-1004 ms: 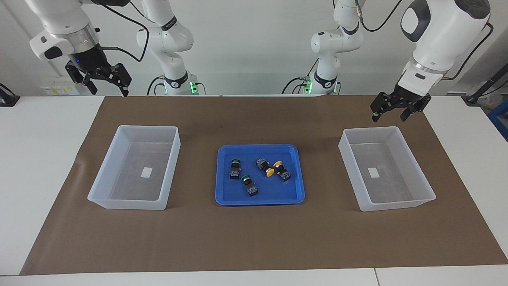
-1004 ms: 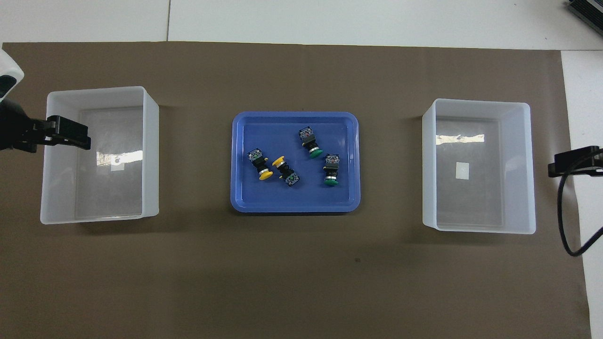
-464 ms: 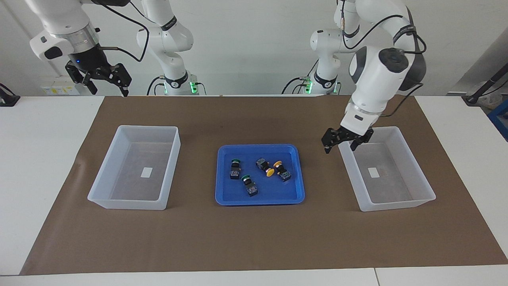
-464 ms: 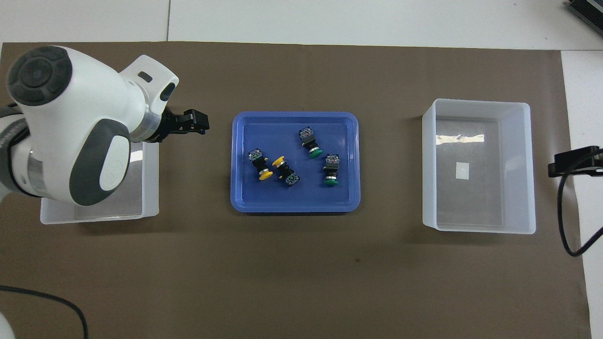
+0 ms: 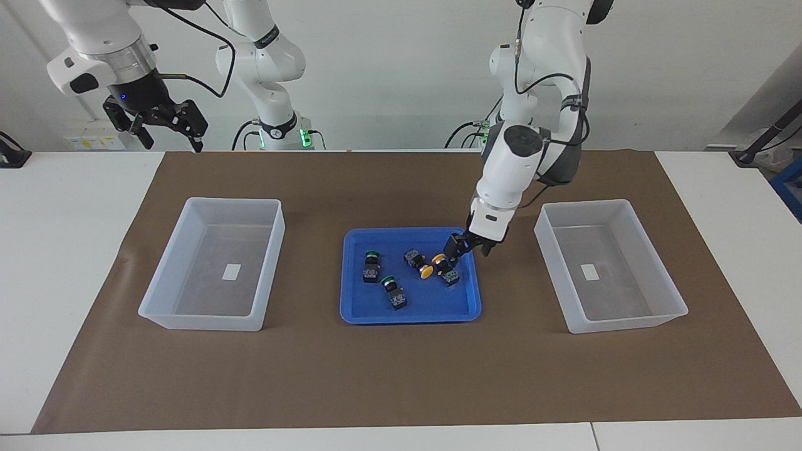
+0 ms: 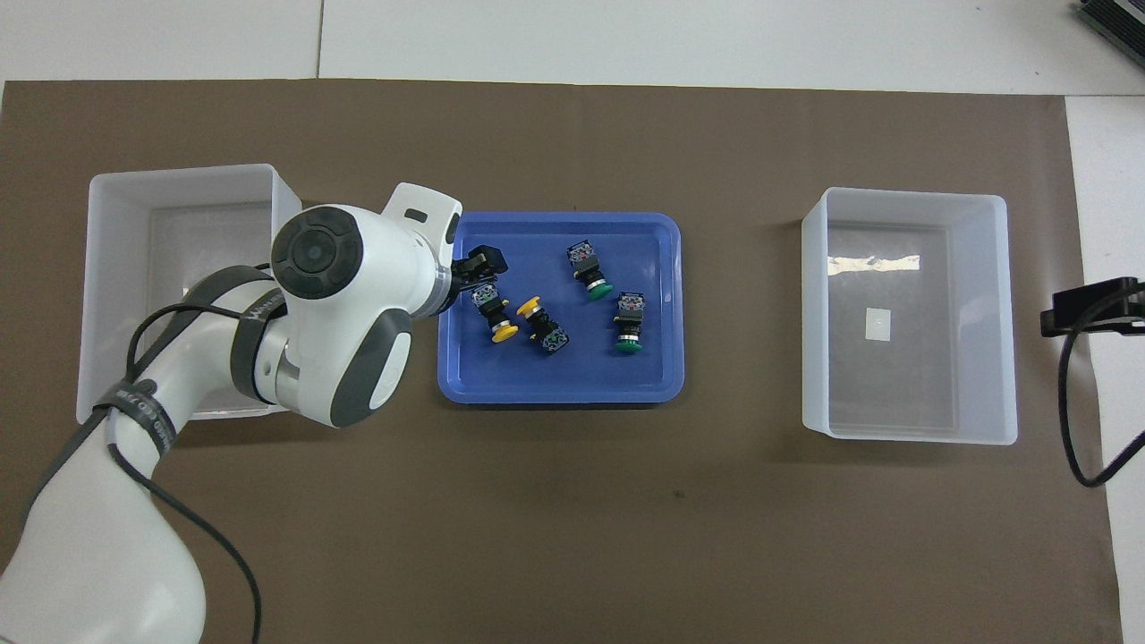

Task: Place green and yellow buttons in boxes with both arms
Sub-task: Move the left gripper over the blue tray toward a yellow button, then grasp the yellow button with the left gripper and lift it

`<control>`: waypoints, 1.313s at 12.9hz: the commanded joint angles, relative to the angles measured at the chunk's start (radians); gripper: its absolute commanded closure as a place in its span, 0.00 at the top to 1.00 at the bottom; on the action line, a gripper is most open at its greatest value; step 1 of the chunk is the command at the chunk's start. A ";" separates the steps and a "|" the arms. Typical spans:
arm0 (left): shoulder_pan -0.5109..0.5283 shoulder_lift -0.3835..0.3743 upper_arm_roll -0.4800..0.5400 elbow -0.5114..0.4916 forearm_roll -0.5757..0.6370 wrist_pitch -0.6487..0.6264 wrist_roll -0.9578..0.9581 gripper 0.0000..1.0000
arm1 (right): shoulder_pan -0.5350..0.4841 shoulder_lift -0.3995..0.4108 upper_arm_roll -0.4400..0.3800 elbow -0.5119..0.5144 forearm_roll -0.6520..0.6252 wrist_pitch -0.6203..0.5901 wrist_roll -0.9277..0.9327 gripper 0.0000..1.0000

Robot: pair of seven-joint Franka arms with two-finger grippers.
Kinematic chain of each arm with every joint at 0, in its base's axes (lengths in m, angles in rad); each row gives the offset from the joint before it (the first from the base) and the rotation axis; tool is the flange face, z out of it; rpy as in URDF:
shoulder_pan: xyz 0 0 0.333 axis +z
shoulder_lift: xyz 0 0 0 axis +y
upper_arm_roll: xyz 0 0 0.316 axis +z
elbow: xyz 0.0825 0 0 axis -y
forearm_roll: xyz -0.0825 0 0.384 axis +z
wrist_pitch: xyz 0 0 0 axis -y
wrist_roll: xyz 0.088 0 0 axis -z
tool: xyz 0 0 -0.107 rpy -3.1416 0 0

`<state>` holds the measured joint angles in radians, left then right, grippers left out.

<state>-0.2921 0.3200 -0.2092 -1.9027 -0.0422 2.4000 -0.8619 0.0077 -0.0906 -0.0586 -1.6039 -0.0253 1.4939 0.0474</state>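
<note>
Four buttons lie in the blue tray (image 5: 407, 231) (image 6: 559, 217). Two have yellow caps (image 5: 446, 268) (image 5: 417, 262) and two have green caps (image 5: 371, 265) (image 5: 393, 292). In the overhead view the yellow ones (image 6: 495, 314) (image 6: 542, 323) lie toward the left arm's end and the green ones (image 6: 589, 270) (image 6: 629, 322) toward the right arm's. My left gripper (image 5: 468, 248) (image 6: 480, 267) is open and empty, low over the tray just above the yellow button at that end. My right gripper (image 5: 164, 128) (image 6: 1091, 307) is open and waits high over the table's edge at its own end.
Two translucent white boxes (image 6: 179, 170) stand on the brown mat beside the tray, each holding only a white label: one toward the left arm's end (image 5: 589, 203), partly covered by the left arm from above, and one toward the right arm's end (image 5: 235, 201) (image 6: 903, 193).
My left arm has swung from over the box at its end to the blue tray and come down over the yellow button. The right arm has not moved.
</note>
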 commanded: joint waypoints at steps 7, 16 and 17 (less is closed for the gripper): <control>-0.027 0.094 0.019 -0.002 -0.010 0.128 -0.204 1.00 | -0.003 -0.015 0.006 -0.011 -0.002 -0.001 0.009 1.00; -0.042 0.093 0.019 -0.022 -0.002 0.130 -0.226 0.00 | -0.003 -0.015 0.006 -0.011 -0.002 -0.001 0.009 1.00; -0.041 0.093 0.019 -0.013 -0.001 0.120 -0.226 0.00 | -0.003 -0.015 0.006 -0.011 -0.002 -0.001 0.009 1.00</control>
<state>-0.3181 0.4122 -0.2032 -1.9065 -0.0422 2.5117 -1.0808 0.0077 -0.0906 -0.0586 -1.6039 -0.0253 1.4939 0.0474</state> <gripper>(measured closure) 0.577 0.000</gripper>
